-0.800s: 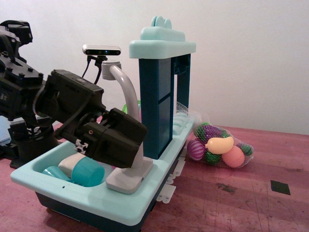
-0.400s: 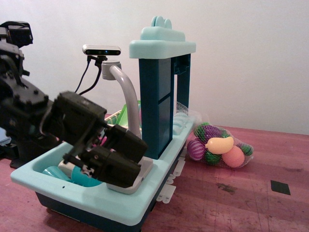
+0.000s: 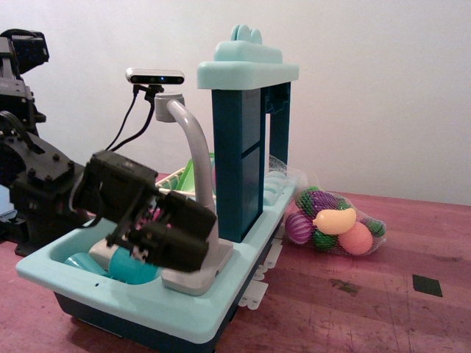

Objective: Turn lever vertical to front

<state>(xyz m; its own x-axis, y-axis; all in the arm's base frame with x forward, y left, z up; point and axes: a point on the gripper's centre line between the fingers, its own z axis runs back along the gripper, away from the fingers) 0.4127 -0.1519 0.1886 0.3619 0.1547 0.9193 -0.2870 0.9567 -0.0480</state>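
**A:** Black casing fills your view at lower left: the pincer (image 3: 176, 239) hangs over the near part of the pale-teal toy sink (image 3: 176, 309), right in front of the lower body of the grey faucet.

**B:** Can you see the lever from here?

**A:** No. It sits low on the faucet body, and the pincer's housing covers that spot, so you cannot read its angle. Only the curved grey spout (image 3: 193, 143) rising above the pincer and the flat grey base plate (image 3: 202, 272) showing beneath it are clear.

**B:** Is the pincer wide or narrow? Holding anything?

**A:** You cannot tell. The two dark fingers show, pointing right and down toward the faucet, but they hide any contact with the lever.

**B:** What else is in the basin?

**A:** A teal cup (image 3: 131, 266) lies on its side just left of the base plate, partly under the pincer, with a cream-coloured piece (image 3: 103, 254) beside it to the left.

**B:** And around the sink?

**A:** A dark-blue tower with a pale-teal top (image 3: 246, 70) stands at the sink's far right. On the red-brown table (image 3: 368, 301), a mesh bag of toy fruit (image 3: 335, 224) lies to the right, near the sink. A small camera (image 3: 154, 76) sits far back, just left of the spout's top.
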